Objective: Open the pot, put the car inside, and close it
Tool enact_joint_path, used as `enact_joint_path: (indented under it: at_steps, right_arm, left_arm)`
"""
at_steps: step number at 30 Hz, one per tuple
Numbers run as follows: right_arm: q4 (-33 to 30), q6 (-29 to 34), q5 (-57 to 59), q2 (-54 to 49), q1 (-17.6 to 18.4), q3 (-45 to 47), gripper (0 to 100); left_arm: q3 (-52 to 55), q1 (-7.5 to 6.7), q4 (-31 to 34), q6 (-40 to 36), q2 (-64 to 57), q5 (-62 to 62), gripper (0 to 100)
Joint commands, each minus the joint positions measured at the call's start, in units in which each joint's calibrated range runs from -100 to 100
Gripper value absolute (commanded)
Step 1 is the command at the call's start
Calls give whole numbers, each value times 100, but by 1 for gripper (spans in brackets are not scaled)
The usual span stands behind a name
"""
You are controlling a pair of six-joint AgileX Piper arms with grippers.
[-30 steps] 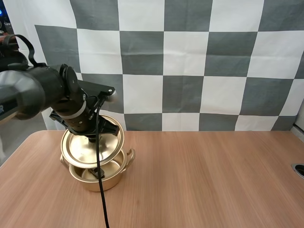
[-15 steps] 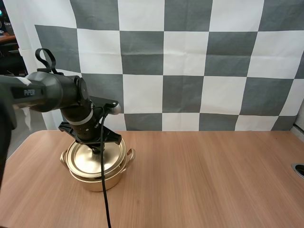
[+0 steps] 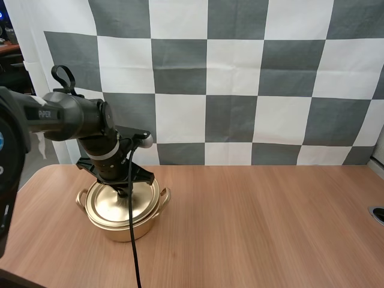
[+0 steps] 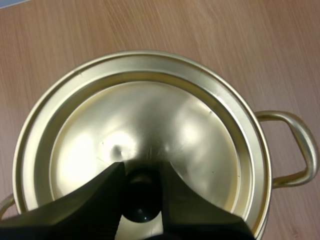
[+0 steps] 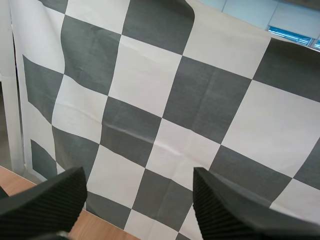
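Note:
A gold pot [image 3: 123, 223] stands on the left part of the wooden table, and its gold lid [image 3: 117, 201] lies flat on its rim. My left gripper [image 3: 123, 191] reaches down onto the lid's middle and is shut on the lid's black knob [image 4: 141, 196], one finger at each side of it. The lid [image 4: 145, 135] covers the pot's mouth, so the inside is hidden. Both pot handles stick out beside the lid. My right gripper [image 5: 137, 197] is raised, open, with nothing between its fingers.
The wooden table [image 3: 258, 222] stretches bare to the right of the pot. A small round dark fitting [image 3: 378, 214] sits at the table's far right edge.
My left gripper has lowered the tilted lid from above the open pot down onto the rim, where it now lies flat. The pot has stayed in place.

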Motion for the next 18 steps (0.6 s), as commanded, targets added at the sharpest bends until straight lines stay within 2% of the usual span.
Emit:
enact_joint_path:
  at_steps: [1,3,6,9,12,15,18]
  right_arm:
    - [-4,-2,0,-3,-5,-2,100]
    - [-4,-2,0,-3,-5,-2,100]
    - [-4,-2,0,-3,-5,-2,100]
    - [-4,-2,0,-3,-5,-2,100]
    - [45,-2,0,-3,-5,-2,100]
    - [85,-2,0,-3,-5,-2,100]
    - [140,-2,0,-3,-5,-2,100]
  left_arm:
    - [0,4,2,-99,6,-4,0]
    - [0,4,2,-202,6,-4,0]
    - [0,4,2,-222,6,-66,12]
    - [0,4,2,9,6,-74,36]
    - [0,4,2,349,6,-2,64]
    - [0,4,2,611,6,31,98]
    - [0,4,82,630,6,56,100]
